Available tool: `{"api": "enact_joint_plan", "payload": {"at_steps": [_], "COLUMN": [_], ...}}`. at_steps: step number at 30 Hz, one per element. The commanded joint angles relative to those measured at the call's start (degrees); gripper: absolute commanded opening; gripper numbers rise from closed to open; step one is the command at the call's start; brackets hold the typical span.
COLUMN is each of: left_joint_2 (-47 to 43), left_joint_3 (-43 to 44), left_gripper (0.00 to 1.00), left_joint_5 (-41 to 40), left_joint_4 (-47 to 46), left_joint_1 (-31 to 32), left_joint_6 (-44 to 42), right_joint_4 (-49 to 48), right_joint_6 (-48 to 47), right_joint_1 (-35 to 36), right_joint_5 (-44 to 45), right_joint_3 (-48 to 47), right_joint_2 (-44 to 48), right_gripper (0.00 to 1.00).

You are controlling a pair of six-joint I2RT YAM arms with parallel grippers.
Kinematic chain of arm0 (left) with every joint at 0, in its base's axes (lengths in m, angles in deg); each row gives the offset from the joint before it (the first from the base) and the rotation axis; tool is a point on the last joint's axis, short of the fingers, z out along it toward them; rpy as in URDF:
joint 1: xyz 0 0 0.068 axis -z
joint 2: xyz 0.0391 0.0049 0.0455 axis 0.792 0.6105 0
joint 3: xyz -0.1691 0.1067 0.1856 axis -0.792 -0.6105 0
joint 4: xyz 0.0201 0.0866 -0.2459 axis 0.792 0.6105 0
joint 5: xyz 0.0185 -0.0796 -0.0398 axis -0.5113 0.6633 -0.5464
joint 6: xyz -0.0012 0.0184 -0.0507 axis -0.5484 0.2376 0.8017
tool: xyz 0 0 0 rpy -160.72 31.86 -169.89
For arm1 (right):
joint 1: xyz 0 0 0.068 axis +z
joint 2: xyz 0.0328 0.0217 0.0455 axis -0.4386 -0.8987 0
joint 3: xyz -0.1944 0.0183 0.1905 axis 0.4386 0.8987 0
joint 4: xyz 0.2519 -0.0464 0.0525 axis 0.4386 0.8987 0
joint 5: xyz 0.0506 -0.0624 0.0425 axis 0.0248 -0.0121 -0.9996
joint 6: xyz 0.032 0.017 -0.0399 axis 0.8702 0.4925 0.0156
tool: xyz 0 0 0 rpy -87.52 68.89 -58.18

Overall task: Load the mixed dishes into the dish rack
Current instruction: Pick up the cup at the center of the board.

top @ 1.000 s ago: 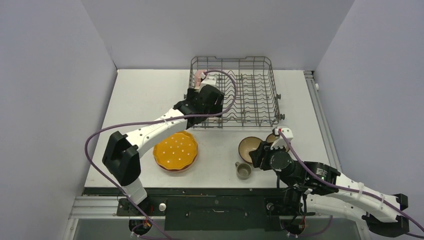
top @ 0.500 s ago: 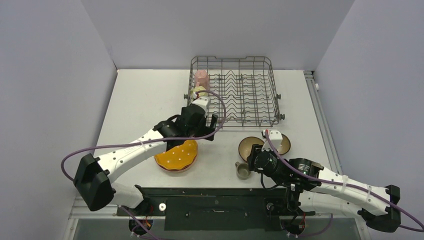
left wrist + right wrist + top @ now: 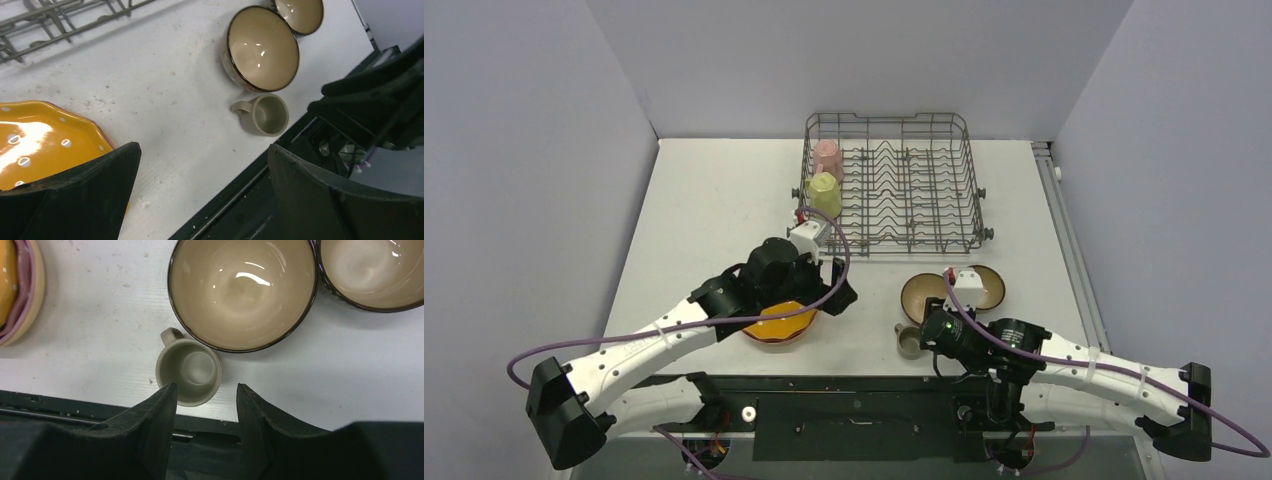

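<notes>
Two left fingers (image 3: 75, 200), spread wide and empty, hang over the orange plate (image 3: 30, 145); pink mug (image 3: 828, 157) and yellow mug (image 3: 825, 193) sit in the dish rack (image 3: 924, 190); right fingers (image 3: 155, 425), half-spread and empty, hover at the small cup (image 3: 189, 371), two brown bowls (image 3: 242, 290) crowding just behind it

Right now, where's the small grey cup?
In the top view the cup stands right of centre at the near edge of the table, just in front of a brown bowl.

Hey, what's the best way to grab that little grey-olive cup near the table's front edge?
Come straight down with the right gripper and pinch across the round wall of the cup. It stands upright, mouth up; its handle juts far-left, and the brown bowl crowds its far side.
</notes>
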Motion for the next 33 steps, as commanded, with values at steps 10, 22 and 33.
{"api": "enact_joint_plan", "payload": {"at_steps": [10, 22, 33], "left_joint_2": [-9.6, -10.9, -11.9], "left_joint_3": [-9.6, -14.2, -16.2], "left_gripper": [0.97, 0.98, 0.98], "left_joint_5": [8.3, 5.3, 4.0], "left_joint_4": [-8.0, -9.5, -9.7], "left_joint_1": [2.5, 7.2, 8.8], "left_joint_6": [9.2, 12.7, 13.7], "right_joint_4": [-2.5, -6.9, -9.2], "right_joint_6": [5.1, 5.5, 5.3], "right_joint_1": [-1.2, -3.2, -3.5], "right_joint_5": [-0.6, -2.6, -3.3], "right_joint_3": [5.0, 8.4, 8.7], "right_joint_2": [-2.4, -6.1, -9.0], "right_gripper": [0.40, 0.35, 0.32]}}
